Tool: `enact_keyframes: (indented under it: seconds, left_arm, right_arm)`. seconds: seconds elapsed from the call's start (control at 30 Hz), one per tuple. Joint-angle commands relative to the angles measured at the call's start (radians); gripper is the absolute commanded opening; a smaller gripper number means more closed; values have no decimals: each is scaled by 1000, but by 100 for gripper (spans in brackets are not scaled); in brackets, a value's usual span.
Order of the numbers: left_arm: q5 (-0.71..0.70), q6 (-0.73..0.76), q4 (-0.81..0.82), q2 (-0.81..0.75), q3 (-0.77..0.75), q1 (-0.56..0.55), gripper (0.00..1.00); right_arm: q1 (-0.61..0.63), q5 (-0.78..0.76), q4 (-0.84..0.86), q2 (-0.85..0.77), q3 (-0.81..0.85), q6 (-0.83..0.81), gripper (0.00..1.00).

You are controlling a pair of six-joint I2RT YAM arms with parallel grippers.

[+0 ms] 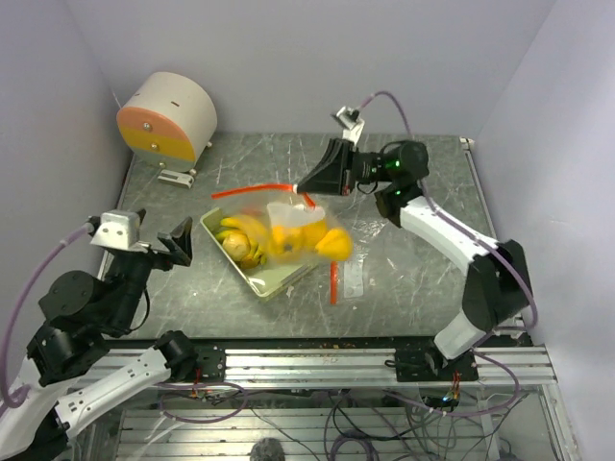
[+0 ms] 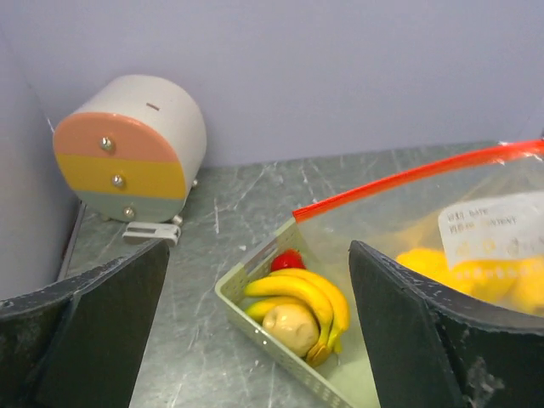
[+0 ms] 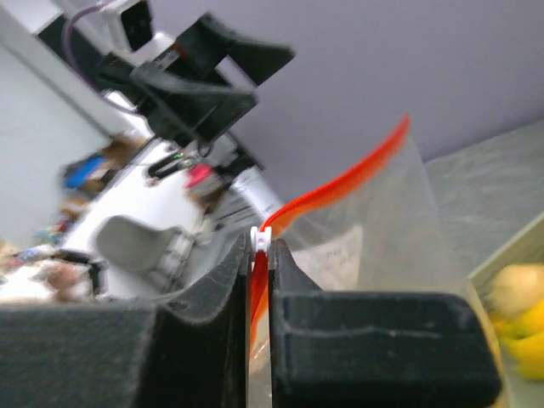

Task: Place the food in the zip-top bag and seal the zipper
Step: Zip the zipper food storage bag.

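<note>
My right gripper (image 1: 309, 186) is shut on the red-orange zipper (image 1: 255, 191) and holds the clear zip-top bag (image 1: 293, 213) up over the pale green tray (image 1: 279, 285). In the right wrist view the fingers pinch the zipper (image 3: 357, 174) right at its white slider (image 3: 261, 239). Yellow food (image 1: 312, 240) hangs inside the bag. Bananas (image 2: 302, 297), a pale round fruit (image 2: 291, 327) and a small red piece (image 2: 288, 259) lie in the tray (image 2: 240, 310). My left gripper (image 1: 178, 245) stands open left of the tray, apart from the bag (image 2: 399, 221), with nothing between its fingers.
A round white drawer box (image 1: 165, 120) with pink and yellow fronts stands at the back left. A short red strip (image 1: 333, 281) with a bit of clear plastic lies on the table right of the tray. Walls close in on both sides.
</note>
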State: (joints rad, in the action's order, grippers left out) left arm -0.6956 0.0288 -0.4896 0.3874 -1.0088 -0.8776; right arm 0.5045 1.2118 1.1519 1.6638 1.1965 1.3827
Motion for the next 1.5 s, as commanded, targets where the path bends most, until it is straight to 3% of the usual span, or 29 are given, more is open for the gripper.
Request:
enact_keyframes:
  seconds: [0.0, 0.07, 0.13, 0.3, 0.5, 0.87, 1.07, 1.27, 1.4, 1.47]
  left_arm:
    - [86, 9, 21, -19, -77, 6, 99]
    - [176, 15, 32, -2, -97, 6, 100]
    - [260, 13, 42, 57, -111, 7, 100]
    - [403, -18, 139, 229, -91, 7, 100]
    - [526, -51, 423, 345, 40, 7, 100]
    - [406, -159, 845, 468, 298, 5, 100]
    - [369, -205, 999, 574, 327, -17, 99]
    - [172, -178, 1115, 678, 351, -79, 99]
    - [113, -159, 1166, 753, 360, -92, 100]
    - [110, -150, 1163, 786, 351, -95, 79]
  right_arm:
    - [-2, -222, -878, -117, 198, -700, 0]
    - [9, -383, -1108, -117, 288, -824, 0]
    - [18, -514, -1194, -111, 331, -850, 0]
    - [76, -811, -1279, -106, 362, -868, 0]
    - [151, -1051, -1298, -100, 361, -860, 0]
    - [223, -1167, -1346, -82, 387, -867, 0]
    - [249, -1213, -1352, -76, 385, -833, 0]
    - [272, -1213, -1351, -81, 392, -822, 0]
    - [282, -1211, -1355, -100, 387, -824, 0]
    - [284, -1210, -1357, -109, 384, -823, 0]
